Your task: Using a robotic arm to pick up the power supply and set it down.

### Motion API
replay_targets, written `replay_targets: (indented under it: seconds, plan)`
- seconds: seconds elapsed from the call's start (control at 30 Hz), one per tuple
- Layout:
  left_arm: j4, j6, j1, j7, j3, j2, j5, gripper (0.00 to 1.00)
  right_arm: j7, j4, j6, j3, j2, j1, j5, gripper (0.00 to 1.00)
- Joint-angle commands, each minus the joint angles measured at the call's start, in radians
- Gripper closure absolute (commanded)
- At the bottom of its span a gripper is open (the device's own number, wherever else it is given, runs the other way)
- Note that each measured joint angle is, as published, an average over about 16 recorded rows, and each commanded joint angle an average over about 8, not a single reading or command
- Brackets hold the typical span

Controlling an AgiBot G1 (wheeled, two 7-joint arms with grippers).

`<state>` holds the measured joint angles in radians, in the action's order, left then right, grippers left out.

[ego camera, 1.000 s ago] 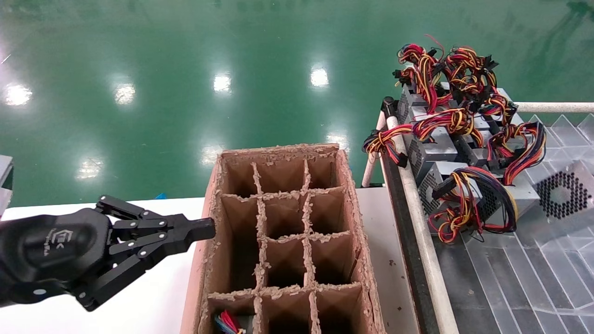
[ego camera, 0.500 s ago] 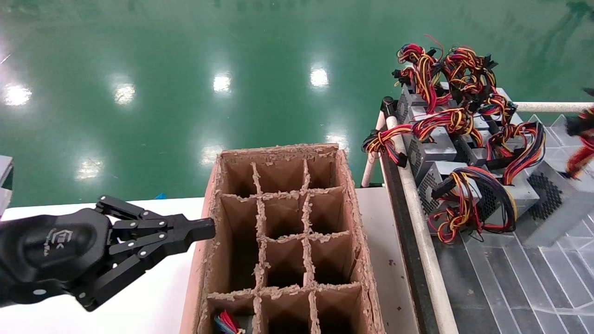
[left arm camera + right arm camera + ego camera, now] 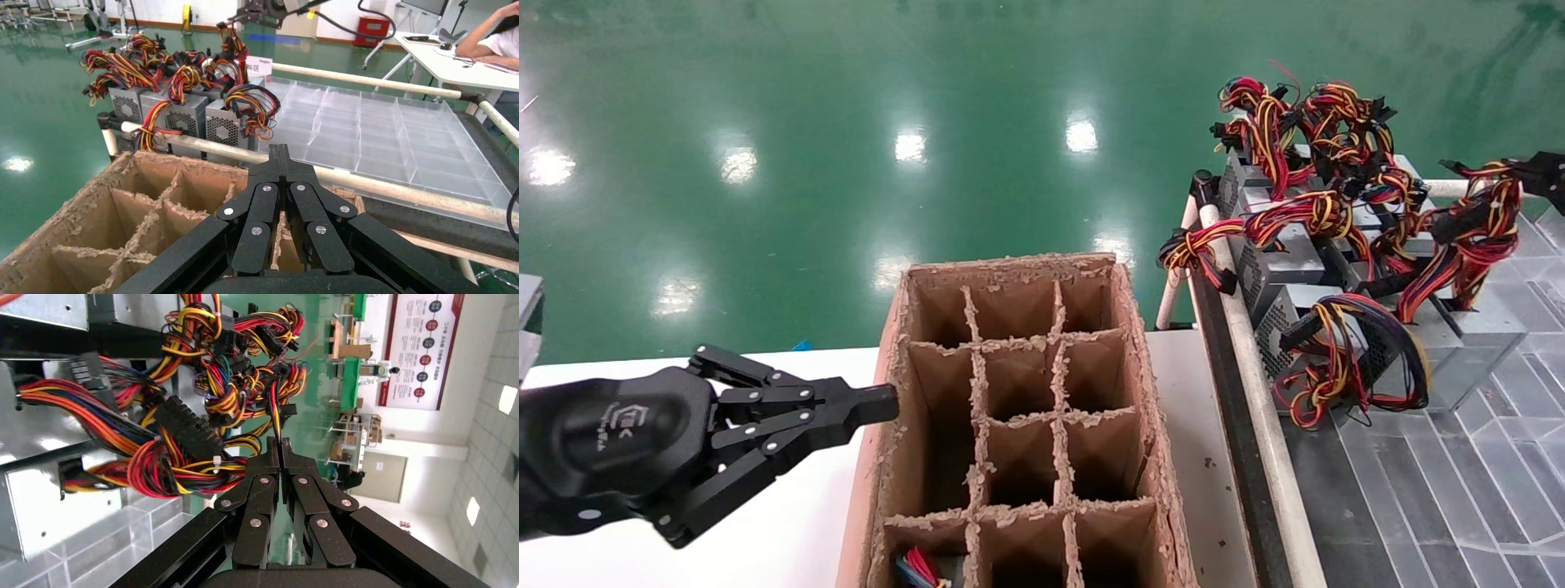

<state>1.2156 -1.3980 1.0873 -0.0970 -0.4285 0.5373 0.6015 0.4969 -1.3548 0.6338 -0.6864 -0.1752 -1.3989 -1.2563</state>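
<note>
The right gripper (image 3: 1531,167) sits at the 2 o'clock edge of the head view. Its linked black fingers are pressed together, and a few thin strands of the wire bundle (image 3: 1471,237) are pinched at their tips (image 3: 280,446). The power supply (image 3: 1482,343) it belongs to stands at about 3 o'clock from the cardboard carton (image 3: 903,457), just beside the row of other power supplies (image 3: 1287,265). It appears to rest on the clear tray (image 3: 1459,490), though contact underneath cannot be confirmed.

A pinch on loose strands probably gives little control over a heavy box. The sound course is to ease the bundle down until the case sits flat and the wires go slack. Only then should the fingers part, drawing away toward 1 o'clock, clear of the neighbouring looms that could snag.

The case is grey sheet metal, boxy and hard-edged. The red, yellow, orange and black leads are springy, tangled and tipped with blocky black plugs. The tray is glossy ribbed plastic, likely slippery. The carton is brown, with frayed dividers.

The left gripper (image 3: 887,402) is parked at 9 o'clock from the carton, its fingers closed on nothing.
</note>
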Motion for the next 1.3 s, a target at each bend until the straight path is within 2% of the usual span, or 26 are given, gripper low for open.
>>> replay_targets:
  seconds: [0.03, 0.23, 0.83, 1.13, 1.3]
  plan:
    - [0.000, 0.000, 0.000, 0.000, 0.000, 0.000, 0.000, 1.00, -0.013, 0.000, -0.012, -0.008, -0.010, 0.007, -0.009, 0.75]
    - [0.000, 0.000, 0.000, 0.000, 0.000, 0.000, 0.000, 1.00, -0.037, -0.002, -0.026, -0.015, -0.023, 0.004, -0.036, 0.00]
    - [0.000, 0.000, 0.000, 0.000, 0.000, 0.000, 0.000, 1.00, -0.117, -0.002, -0.010, -0.028, -0.045, -0.030, -0.115, 0.00]
    - [0.000, 0.000, 0.000, 0.000, 0.000, 0.000, 0.000, 1.00, -0.206, -0.001, 0.101, -0.052, -0.102, -0.095, -0.199, 0.00]
    - [0.000, 0.000, 0.000, 0.000, 0.000, 0.000, 0.000, 1.00, -0.273, -0.003, 0.136, -0.056, -0.142, -0.143, -0.249, 0.00]
